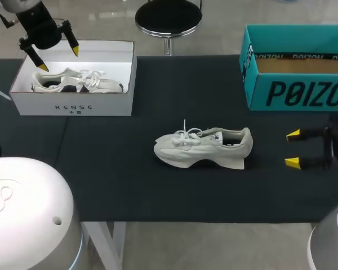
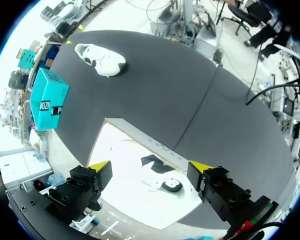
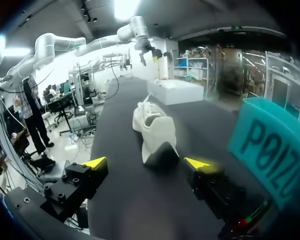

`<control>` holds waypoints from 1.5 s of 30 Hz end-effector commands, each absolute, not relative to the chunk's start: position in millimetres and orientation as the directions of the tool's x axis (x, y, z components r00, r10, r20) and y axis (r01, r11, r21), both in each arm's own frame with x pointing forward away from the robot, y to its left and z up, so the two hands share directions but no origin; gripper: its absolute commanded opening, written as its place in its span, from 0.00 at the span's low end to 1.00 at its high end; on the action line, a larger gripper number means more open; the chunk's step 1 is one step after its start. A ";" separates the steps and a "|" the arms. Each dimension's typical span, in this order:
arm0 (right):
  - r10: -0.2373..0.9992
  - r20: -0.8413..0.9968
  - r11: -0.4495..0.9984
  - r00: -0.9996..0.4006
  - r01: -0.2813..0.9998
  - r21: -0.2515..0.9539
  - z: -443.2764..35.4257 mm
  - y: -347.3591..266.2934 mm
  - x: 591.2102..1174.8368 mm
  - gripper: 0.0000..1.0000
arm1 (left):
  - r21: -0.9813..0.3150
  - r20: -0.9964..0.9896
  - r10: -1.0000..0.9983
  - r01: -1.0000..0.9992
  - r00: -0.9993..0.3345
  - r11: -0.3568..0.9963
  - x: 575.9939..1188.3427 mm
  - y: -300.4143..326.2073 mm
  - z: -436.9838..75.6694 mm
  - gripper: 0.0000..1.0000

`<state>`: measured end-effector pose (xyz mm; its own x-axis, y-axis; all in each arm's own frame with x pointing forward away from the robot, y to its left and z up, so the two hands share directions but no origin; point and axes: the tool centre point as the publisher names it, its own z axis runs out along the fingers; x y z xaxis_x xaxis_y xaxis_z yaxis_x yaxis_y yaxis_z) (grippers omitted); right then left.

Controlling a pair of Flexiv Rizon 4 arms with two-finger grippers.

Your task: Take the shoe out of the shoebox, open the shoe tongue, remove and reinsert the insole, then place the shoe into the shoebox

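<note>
One shoe [image 1: 203, 147] lay on its sole in the middle of the dark surface [image 1: 129, 185], toe to the left and heel to the right, its laces loose on top. It was well apart from the white shoebox [image 1: 73, 104] at the far left. A second shoe [image 1: 73, 82] lay inside that shoebox. Our left fingers [image 1: 43, 66] hung above the shoebox's far left corner, spread wide and holding nothing. Our right fingers [image 1: 293, 134] sat low at the right, near the heel of the shoe on the surface but not touching it, also spread and empty, with their tips pointing along the surface toward the heel. A teal box [image 1: 293, 93] stood at the far right, clear of both arms. We judged the taking-out step done for the shoe on the surface, and the opening of the tongue as the step in hand, not yet begun. The next move, as we read it, called for the right fingers to close in and steady the heel while the left arm crossed from the shoebox to lift the tongue at the laces. That needed the collar kept facing up and the loose laces kept out of the pinch.
</note>
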<state>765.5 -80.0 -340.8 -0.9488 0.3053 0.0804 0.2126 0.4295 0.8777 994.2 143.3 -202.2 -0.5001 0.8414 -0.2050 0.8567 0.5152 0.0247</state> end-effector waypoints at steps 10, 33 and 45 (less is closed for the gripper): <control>0.266 0.078 0.433 -0.961 0.191 0.881 -365.0 -84.6 790.4 1.00 | 0.028 -0.204 0.842 0.857 -0.500 0.515 993.4 143.4 -202.3 1.00; 0.190 0.058 0.399 -0.980 0.131 0.907 -403.1 -71.5 804.4 1.00 | 0.028 -0.204 0.842 0.857 -0.500 0.515 993.4 143.4 -202.3 1.00; 0.134 0.006 0.388 -0.991 0.058 0.920 -400.5 -48.5 816.1 1.00 | 0.028 -0.204 0.842 0.857 -0.500 0.515 993.4 143.4 -202.3 1.00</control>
<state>810.1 -52.7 -397.0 -0.9902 0.1398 0.0049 0.0592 0.3871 0.9201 994.2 143.3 -202.2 -0.5001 0.8414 -0.2050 0.8567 0.5152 0.0247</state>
